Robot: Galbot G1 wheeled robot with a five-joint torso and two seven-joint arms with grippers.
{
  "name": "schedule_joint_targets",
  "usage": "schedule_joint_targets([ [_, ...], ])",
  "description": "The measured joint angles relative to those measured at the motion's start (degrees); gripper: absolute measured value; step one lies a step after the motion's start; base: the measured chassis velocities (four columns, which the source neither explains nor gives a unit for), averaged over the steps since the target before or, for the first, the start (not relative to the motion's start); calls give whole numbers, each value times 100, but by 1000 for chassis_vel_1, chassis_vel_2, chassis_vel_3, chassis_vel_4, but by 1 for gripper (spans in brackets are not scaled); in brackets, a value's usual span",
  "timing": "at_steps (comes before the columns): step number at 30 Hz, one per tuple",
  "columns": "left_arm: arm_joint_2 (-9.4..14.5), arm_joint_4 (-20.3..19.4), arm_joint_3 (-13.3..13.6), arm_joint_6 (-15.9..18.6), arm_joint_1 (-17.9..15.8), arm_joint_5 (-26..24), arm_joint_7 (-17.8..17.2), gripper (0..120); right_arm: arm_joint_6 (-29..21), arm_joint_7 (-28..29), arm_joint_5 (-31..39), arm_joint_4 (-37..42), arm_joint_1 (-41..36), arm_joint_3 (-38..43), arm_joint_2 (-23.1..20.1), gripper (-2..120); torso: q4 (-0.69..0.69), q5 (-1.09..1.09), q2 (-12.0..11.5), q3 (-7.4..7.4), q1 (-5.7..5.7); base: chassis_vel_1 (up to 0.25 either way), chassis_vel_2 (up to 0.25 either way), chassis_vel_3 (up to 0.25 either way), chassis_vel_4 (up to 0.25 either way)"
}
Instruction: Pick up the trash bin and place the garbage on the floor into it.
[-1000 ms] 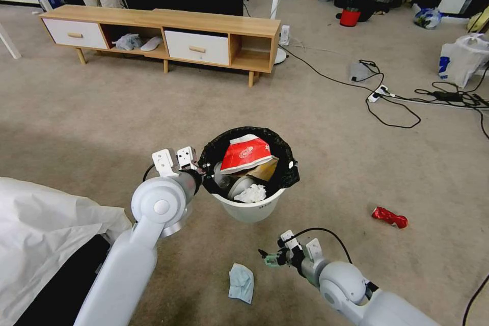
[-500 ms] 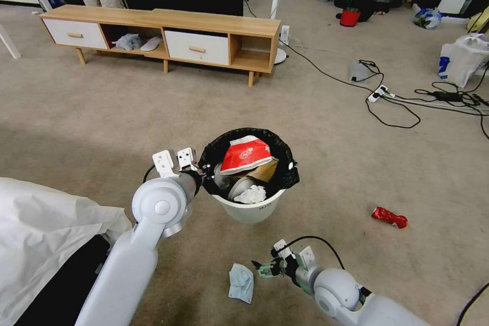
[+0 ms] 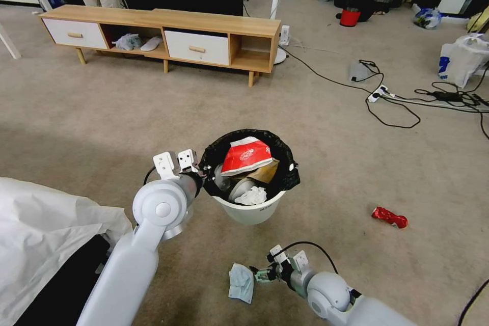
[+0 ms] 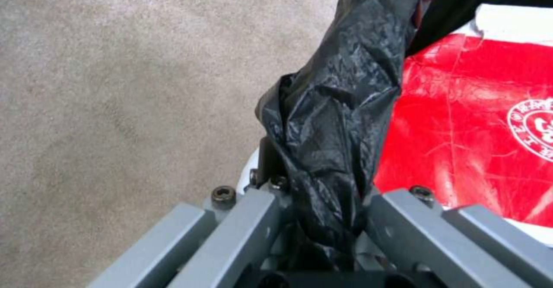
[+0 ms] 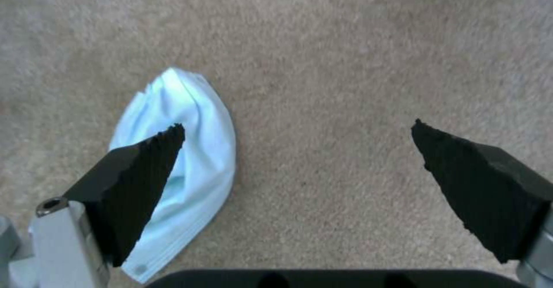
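Observation:
The white trash bin (image 3: 249, 210) with a black bag over its rim hangs above the carpet, held at its left rim by my left gripper (image 3: 202, 170), which is shut on the black bag (image 4: 334, 119) and rim. Inside lie a red-white packet (image 3: 246, 154), a brown paper bag (image 3: 267, 172) and a crumpled tissue (image 3: 251, 195). A light blue mask (image 3: 241, 282) lies on the floor in front of the bin. My right gripper (image 3: 261, 275) hovers open just right of the mask (image 5: 184, 167), one finger over its edge. A crushed red can (image 3: 389, 217) lies to the right.
A wooden TV cabinet (image 3: 163, 35) stands at the back left. Cables and a power strip (image 3: 379, 92) trail across the carpet at the right. A white sheet (image 3: 46, 229) covers something at my left. A white shopping bag (image 3: 461, 61) and a red bucket (image 3: 350, 17) sit far back.
My right gripper has moved left and down towards the light blue mask. The left gripper and the bin have stayed almost still.

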Motion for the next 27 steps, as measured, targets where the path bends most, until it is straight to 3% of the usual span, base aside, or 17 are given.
schedule_joint_targets([
  [27,-89,30,11,0,41,131,67,2,9,0,-13,-239,167,-354,88,100,0,0,0,0,0,0,0,0,0],
])
